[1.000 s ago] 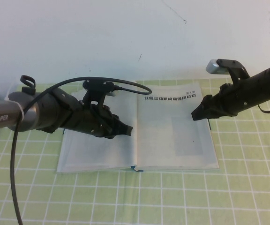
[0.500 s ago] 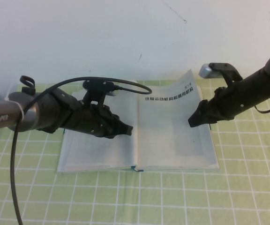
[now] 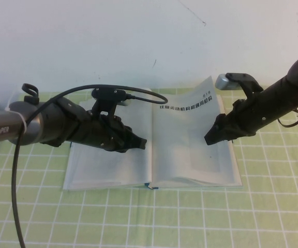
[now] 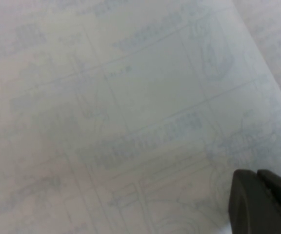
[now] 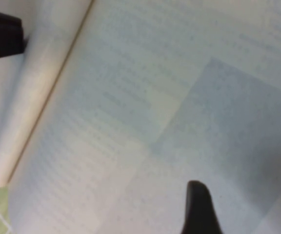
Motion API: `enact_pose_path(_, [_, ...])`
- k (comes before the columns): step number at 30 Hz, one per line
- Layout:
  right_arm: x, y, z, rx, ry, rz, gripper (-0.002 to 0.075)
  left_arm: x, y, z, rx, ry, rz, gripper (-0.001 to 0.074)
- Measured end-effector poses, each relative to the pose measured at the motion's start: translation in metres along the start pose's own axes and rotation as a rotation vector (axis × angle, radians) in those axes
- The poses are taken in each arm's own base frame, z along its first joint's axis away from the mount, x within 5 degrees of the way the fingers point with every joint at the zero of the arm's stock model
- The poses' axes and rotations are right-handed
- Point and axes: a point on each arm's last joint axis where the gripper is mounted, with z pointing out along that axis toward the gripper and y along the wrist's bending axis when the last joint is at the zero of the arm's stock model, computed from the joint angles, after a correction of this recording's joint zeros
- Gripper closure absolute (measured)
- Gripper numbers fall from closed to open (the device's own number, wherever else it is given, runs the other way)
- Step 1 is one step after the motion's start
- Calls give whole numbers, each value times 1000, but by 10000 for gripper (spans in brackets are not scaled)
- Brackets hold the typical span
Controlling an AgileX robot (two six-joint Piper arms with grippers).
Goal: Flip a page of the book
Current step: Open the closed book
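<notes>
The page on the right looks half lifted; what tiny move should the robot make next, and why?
Probably sweep the right gripper a bit further toward the spine. The page already curls up at its far outer corner, yet most of it lies on the book. The left gripper sits over the left leaf.

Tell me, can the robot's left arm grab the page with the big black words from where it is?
Probably not. The left gripper is over the book's left leaf, across the spine from that page. The page bows up beside the right gripper, which looks far better placed.
</notes>
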Motion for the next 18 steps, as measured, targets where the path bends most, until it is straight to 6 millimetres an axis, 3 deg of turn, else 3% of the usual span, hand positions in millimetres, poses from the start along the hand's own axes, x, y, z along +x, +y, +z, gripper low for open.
enact_pose_path(10, [-25, 23, -20, -126, -11, -53, 311, 0, -1, 0, 12, -5, -20, 739])
enact_pose_path(18, [-19, 26, -10, -226, 52, -50, 311, -1, -1, 0, 18, -6, -33, 739])
